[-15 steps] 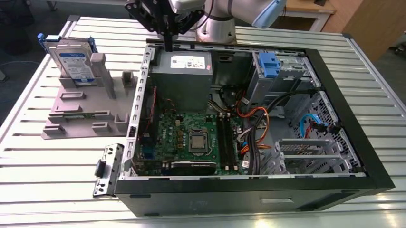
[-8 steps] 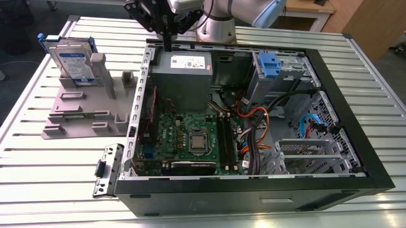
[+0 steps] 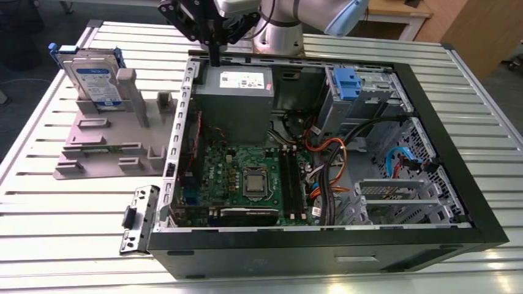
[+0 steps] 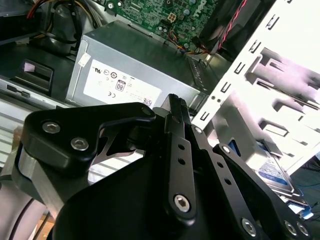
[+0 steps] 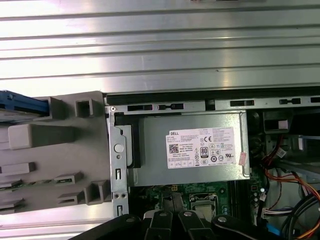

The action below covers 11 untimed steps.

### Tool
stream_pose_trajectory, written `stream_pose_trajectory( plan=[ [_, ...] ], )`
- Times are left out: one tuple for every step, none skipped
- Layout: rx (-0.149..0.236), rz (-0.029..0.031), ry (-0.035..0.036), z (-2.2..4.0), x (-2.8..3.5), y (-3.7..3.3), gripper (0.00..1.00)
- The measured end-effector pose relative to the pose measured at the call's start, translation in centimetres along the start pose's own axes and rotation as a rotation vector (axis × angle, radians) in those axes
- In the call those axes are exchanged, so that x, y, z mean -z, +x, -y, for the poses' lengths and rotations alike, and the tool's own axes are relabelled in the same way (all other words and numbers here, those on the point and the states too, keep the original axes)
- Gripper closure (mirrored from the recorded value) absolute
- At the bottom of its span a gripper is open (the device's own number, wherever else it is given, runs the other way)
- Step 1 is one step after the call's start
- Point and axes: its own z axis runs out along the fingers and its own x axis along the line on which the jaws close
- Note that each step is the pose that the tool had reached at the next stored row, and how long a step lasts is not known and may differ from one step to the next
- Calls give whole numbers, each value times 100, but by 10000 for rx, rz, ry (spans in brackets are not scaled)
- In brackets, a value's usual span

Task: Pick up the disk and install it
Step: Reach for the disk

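Right now the one gripper [image 3: 215,57], empty and pressed together, hangs over the edge of the single open computer case [image 3: 327,246], apart from the one disk [image 3: 92,79] standing upright in one grey stand [image 3: 98,147] on the surface [image 3: 49,233].

One disk [image 3: 92,82], one stand [image 3: 98,146], one computer case [image 3: 286,242]

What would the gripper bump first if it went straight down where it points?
Probably the grey metal box with the white sticker, or the case's rim beside it; the gripper hangs above that edge, depth unclear.
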Motion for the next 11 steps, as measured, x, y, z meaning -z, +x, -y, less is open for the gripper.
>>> stream_pose_trajectory(
  plan=[
    [0, 0, 0, 0, 0, 2, 90],
    [0, -1, 0, 0, 0, 4, 90],
    [0, 0, 0, 0, 0, 7, 90],
    [0, 0, 0, 1, 0, 9, 90],
    [0, 0, -1, 1, 0, 12, 90],
    [0, 0, 0, 1, 0, 14, 90],
    [0, 0, 0, 1, 0, 16, 90],
    [0, 0, 0, 1, 0, 19, 90],
    [0, -1, 0, 2, 0, 21, 90],
    [0, 0, 0, 2, 0, 23, 90],
    [0, 0, 0, 2, 0, 26, 90]
  ],
)
